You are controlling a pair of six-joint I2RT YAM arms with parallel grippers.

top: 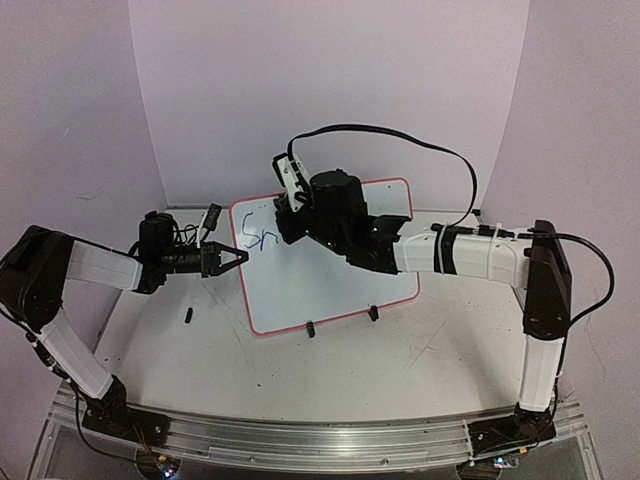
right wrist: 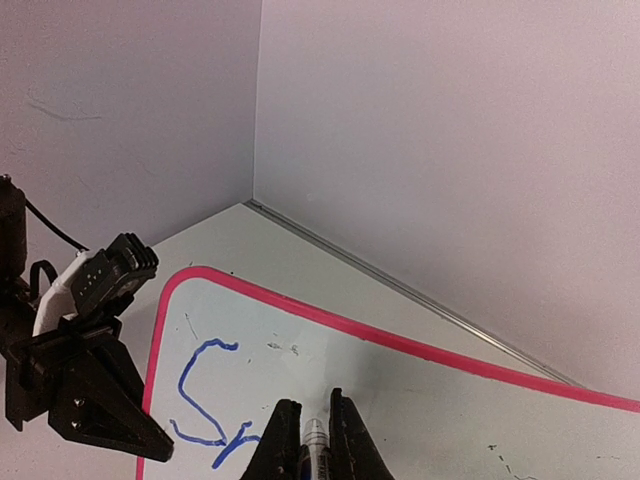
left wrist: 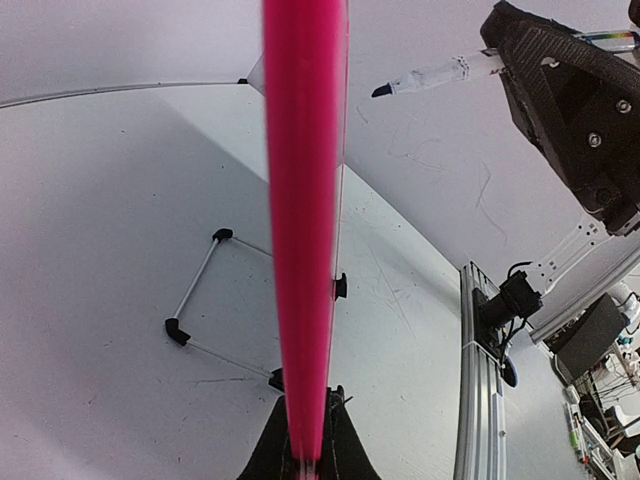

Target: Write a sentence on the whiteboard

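**A:** What's nearest in the top view?

**B:** The rail (top: 320, 440) along the table's (top: 200, 380) near edge. Past it there's a bare strip of table up to the board's two black feet (top: 311, 328).

**A:** And the board itself?

**B:** The whiteboard (top: 330, 285) sits mid-table, turned askew, with its far right corner close to the back wall. A small black piece (top: 188, 317) lies apart from its near left corner.

**A:** Left arm?

**B:** The left gripper (top: 232, 258) is at the board's left edge. Only its own camera shows the grip: the pink frame (left wrist: 305, 200) runs up between the fingers (left wrist: 345, 450), which are pinched onto it. That view also has thin white rods (left wrist: 200, 290) with black ends left of the frame. I can't tell what they are.

**A:** Right arm?

**B:** The right gripper (top: 287, 222) hangs over the board's far left part. Its wrist camera shows the fingers clamped on a marker (right wrist: 314, 440), just beside blue strokes (right wrist: 205, 390) on the white face.

**A:** Farther back?

**B:** A black cable (top: 400, 135) arcs above the right arm, in front of the back wall.
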